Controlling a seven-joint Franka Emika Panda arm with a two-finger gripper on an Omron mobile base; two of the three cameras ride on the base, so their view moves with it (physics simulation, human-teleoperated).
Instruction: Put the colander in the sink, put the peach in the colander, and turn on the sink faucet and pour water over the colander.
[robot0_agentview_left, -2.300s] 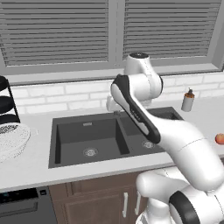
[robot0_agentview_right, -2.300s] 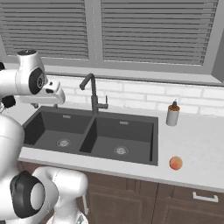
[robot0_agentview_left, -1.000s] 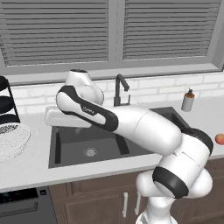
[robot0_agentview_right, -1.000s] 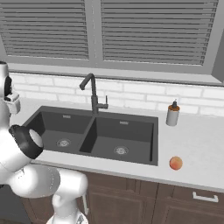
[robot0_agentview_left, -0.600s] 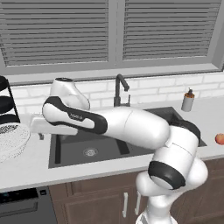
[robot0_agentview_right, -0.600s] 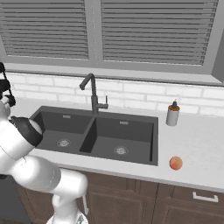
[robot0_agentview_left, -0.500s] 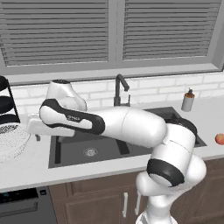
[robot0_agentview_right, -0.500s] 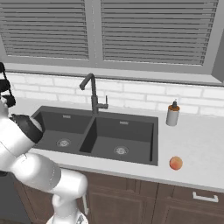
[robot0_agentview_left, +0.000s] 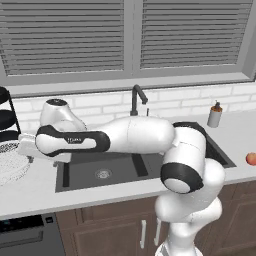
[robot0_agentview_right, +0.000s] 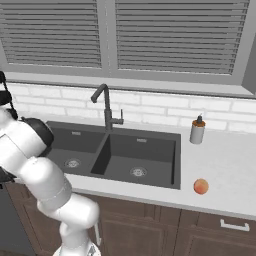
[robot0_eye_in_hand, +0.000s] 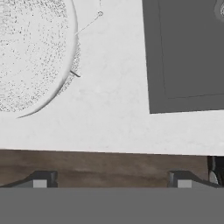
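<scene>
The two-finger gripper (robot0_eye_in_hand: 111, 178) has its jaws spread wide, gripping nothing. The round white speckled colander (robot0_eye_in_hand: 30, 52) sits upper left in the hand view, on the pale countertop (robot0_eye_in_hand: 113, 109) beside the dark grey sink (robot0_eye_in_hand: 188, 57).

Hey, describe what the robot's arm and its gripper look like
The arm is glossy white with rounded, tube-like segments and black bands at the joints; one black band carries small pale lettering, too small to read. The gripper has two small dark grey finger tips with lighter square pads. No cables are visible.
</scene>
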